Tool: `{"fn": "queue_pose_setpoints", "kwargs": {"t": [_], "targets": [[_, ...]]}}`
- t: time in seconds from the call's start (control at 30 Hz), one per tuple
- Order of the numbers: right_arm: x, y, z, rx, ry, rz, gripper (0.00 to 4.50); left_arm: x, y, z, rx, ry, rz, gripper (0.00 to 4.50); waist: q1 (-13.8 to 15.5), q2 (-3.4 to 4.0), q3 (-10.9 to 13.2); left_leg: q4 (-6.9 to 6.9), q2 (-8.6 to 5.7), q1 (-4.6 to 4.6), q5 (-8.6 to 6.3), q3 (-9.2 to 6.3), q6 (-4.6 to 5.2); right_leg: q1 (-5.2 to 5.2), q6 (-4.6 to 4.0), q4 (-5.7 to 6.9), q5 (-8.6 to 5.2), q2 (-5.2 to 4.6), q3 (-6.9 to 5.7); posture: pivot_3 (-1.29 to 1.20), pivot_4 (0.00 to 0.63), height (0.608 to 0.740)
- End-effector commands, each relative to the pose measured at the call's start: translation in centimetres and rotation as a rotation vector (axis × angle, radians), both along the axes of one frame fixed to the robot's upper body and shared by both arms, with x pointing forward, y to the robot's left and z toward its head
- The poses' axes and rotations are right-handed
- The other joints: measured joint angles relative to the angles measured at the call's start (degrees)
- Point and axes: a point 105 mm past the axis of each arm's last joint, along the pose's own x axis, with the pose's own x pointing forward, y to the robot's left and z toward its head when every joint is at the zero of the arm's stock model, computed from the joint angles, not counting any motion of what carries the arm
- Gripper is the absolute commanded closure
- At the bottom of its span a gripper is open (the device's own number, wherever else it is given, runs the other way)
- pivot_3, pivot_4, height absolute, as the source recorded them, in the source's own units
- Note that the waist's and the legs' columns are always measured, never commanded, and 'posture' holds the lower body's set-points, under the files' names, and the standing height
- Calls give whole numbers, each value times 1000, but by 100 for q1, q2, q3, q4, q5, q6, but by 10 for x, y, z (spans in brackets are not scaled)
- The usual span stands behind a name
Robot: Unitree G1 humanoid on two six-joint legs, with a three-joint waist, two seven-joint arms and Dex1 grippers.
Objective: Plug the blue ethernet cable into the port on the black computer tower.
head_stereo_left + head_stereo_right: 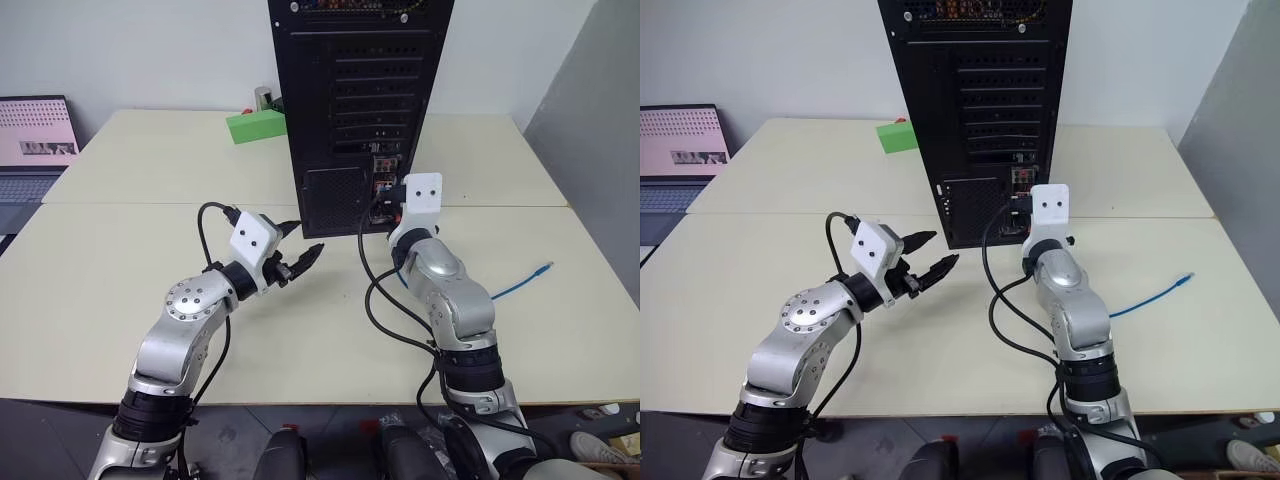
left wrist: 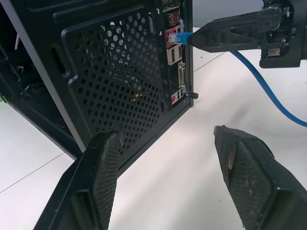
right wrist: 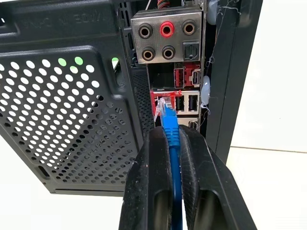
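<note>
Nearest to us, low in the frame, our two arms are reaching up over the pale table (image 1: 120,300). Our left gripper (image 1: 296,252) is hovering left of centre with its fingers (image 2: 103,167) spread apart and grasping nothing, pointing toward the lower part of the black computer tower (image 1: 350,90), which is standing upright at the top centre of the frame with its rear panel facing us. Our right gripper (image 3: 173,143) is sitting just right of centre, right up against the tower's strip of ports, its fingers clenched on the blue ethernet cable (image 3: 171,134) just behind the plug. In the right wrist view the clear plug is sitting at the mouth of a red-framed port, touching it; we cannot tell whether it is fully seated. From the gripper the cable is trailing back across the table, and its free end (image 1: 543,268) is lying toward the right edge of the frame. At the upper left a green block (image 1: 257,126) is resting beside the tower, and a laptop (image 1: 30,150) is showing at the far left edge.
</note>
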Motion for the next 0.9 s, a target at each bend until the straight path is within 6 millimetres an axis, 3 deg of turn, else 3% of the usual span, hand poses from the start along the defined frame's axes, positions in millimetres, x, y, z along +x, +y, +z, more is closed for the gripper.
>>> {"fn": "queue_pose_setpoints", "kwargs": {"t": [0.03,0.43,0.9], "targets": [[0,-5,20,5,-80,-30,4500,-4,-4,15,-10,-71,-22,1292,0,0,0,0,0,0,0,0,0,0,0,0,0,0,0,0,150,740],[-1,5,29,-5,-103,-32,4500,-5,-6,14,-14,-71,-25,1292,1,0,0,1,0,-23,1,-1,-1,-24,0,4,0,0,-1,0,150,740],[-5,30,41,-23,-130,-1,4500,-5,-9,12,-23,-65,-28,1292,-9,1,0,2,0,-36,1,0,-1,-38,-1,4,1,0,0,0,150,740]]}}
